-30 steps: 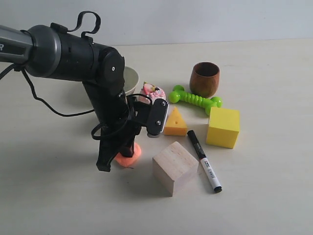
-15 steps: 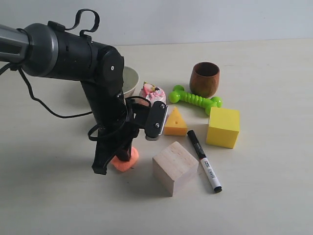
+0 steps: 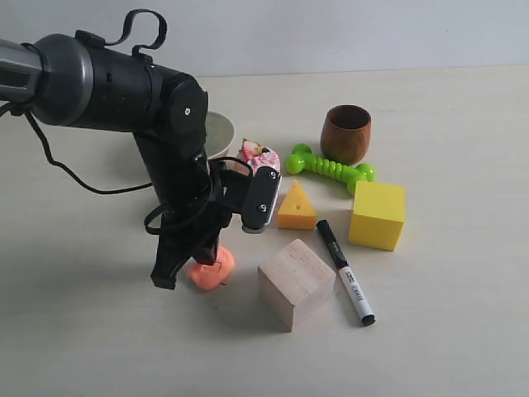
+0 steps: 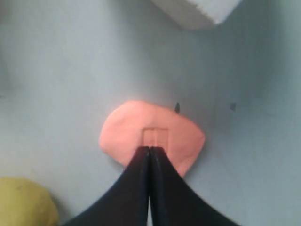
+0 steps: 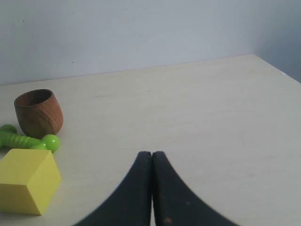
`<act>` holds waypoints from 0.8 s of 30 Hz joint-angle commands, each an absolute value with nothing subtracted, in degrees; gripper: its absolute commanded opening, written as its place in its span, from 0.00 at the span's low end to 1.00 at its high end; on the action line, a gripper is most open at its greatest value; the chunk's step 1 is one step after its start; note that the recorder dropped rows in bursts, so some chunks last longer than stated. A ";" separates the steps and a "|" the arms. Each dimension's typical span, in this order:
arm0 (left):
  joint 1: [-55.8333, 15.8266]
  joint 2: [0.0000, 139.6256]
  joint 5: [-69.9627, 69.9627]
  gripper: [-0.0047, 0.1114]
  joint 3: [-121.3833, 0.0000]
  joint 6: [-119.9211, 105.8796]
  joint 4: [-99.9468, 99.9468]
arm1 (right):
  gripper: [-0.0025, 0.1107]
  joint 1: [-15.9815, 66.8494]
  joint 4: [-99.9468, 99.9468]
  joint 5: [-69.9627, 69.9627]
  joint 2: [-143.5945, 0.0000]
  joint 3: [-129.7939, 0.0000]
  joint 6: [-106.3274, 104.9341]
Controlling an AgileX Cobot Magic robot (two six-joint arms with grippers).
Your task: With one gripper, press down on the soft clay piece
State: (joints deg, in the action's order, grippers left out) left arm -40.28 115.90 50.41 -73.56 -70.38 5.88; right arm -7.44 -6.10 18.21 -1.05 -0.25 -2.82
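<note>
The soft clay piece [image 3: 212, 271] is a flattened salmon-orange lump on the table, left of the wooden block. In the left wrist view the clay [image 4: 124, 136] shows a rectangular dent [image 4: 156, 136] in its middle. My left gripper [image 3: 205, 252] points down over it on the black arm. Its jaws [image 4: 149, 149] are shut, with the tips at the near edge of the dent and nothing between them. I cannot tell if the tips still touch the clay. My right gripper [image 5: 152, 153] is shut over bare table, away from the clay.
A wooden block [image 3: 295, 281] and a black marker [image 3: 345, 271] lie right of the clay. Behind are a cheese wedge [image 3: 296, 207], yellow cube [image 3: 377, 215], green bone toy [image 3: 329, 167], wooden cup [image 3: 345, 134], pink cake toy [image 3: 258, 155] and pale bowl [image 3: 220, 132]. A yellow rounded object [image 4: 23, 202] sits near the clay.
My left gripper has risen a little and drifted slightly left over the clay. The clay has shifted slightly left with it and still looks flat.
</note>
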 commanded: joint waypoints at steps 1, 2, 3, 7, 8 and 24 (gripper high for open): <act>-40.57 112.05 50.12 0.04 -73.32 -66.80 2.68 | 0.03 -7.65 -6.02 17.92 -0.69 0.00 -2.95; -40.57 110.72 49.27 0.04 -73.32 -64.49 2.99 | 0.03 -7.65 -6.02 17.92 -0.69 0.00 -2.95; -40.57 110.11 48.60 0.04 -73.32 -62.30 3.39 | 0.03 -7.65 -6.02 17.92 -0.69 0.00 -2.95; -40.57 105.68 43.63 0.04 -73.32 -45.48 6.37 | 0.03 -7.65 -6.02 17.92 -0.69 0.00 -2.95; -40.57 104.04 42.68 0.04 -73.32 -42.66 6.66 | 0.03 -7.65 -6.02 17.92 -0.69 0.00 -2.95; -35.39 75.50 22.51 0.04 -58.47 -16.13 6.66 | 0.03 -7.65 -6.02 17.92 -0.69 0.00 -2.95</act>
